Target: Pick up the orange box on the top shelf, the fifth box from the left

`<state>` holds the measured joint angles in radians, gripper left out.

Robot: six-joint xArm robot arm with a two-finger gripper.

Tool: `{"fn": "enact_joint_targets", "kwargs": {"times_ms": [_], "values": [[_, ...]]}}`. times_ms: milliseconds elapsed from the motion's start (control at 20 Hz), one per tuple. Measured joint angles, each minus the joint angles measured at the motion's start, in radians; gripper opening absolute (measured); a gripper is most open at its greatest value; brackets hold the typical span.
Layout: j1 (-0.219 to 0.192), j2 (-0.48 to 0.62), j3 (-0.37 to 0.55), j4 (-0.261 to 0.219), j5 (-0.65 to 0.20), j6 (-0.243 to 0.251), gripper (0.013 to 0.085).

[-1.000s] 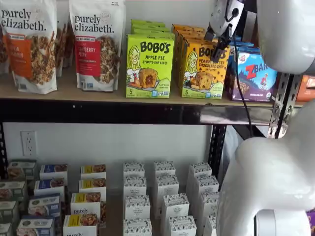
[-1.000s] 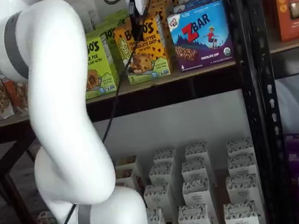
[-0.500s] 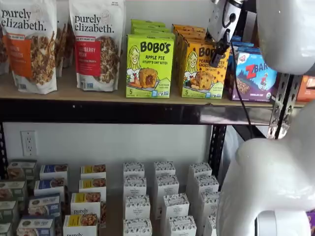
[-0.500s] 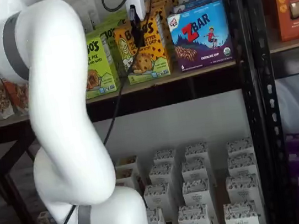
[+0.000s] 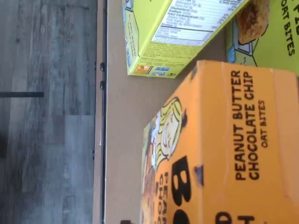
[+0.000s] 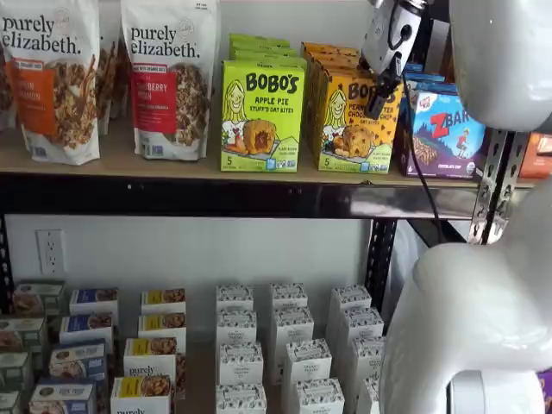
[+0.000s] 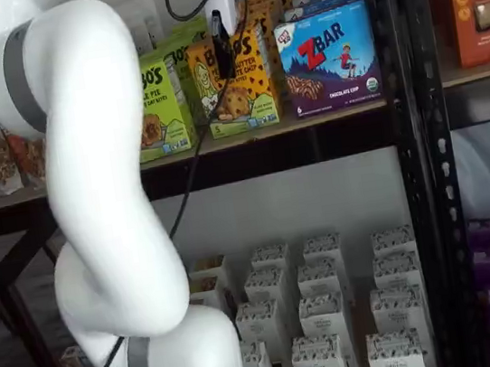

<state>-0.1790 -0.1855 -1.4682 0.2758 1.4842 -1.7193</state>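
The orange box [image 6: 356, 121] stands upright at the front edge of the top shelf [image 6: 172, 164], between the lime-green box [image 6: 261, 115] on one side and the blue box [image 6: 448, 131] on the other. More orange cartons stand in a row directly behind it. In a shelf view [image 7: 235, 80] the same box shows with its printed face to the room.

The end effector [image 6: 377, 102] hangs in front of the upper part of the orange box, on the side nearer the blue box. In a shelf view [image 7: 223, 51] its black fingers overlap the box face near the top centre. The fingers appear as one dark shape with no visible gap, so it cannot be determined whether they are released or clenched. Contact with the carton cannot be confirmed either.

The governing relation: the box lies beyond and slightly below the fingers, toward the back of the shelf. Its long axis is vertical. The wrist view shows the orange box [image 5: 224, 149] filling the lower right of the picture, with the lime-green box [image 5: 173, 32] just beside it and bare shelf board [image 5: 119, 140] in front.

Judgement: the approach is nearly complete. The coming move calls for the fingers to straddle the top of the carton without disturbing either neighbouring carton.
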Motion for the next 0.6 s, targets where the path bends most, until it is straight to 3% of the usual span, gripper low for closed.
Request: {"fn": "enact_joint_targets", "kwargs": {"times_ms": [500, 600], "values": [[-0.001, -0.002, -0.001, 0.004, 0.001, 0.000, 0.0650], [-0.001, -0.001, -0.002, 0.005, 0.001, 0.001, 0.0570]]}}
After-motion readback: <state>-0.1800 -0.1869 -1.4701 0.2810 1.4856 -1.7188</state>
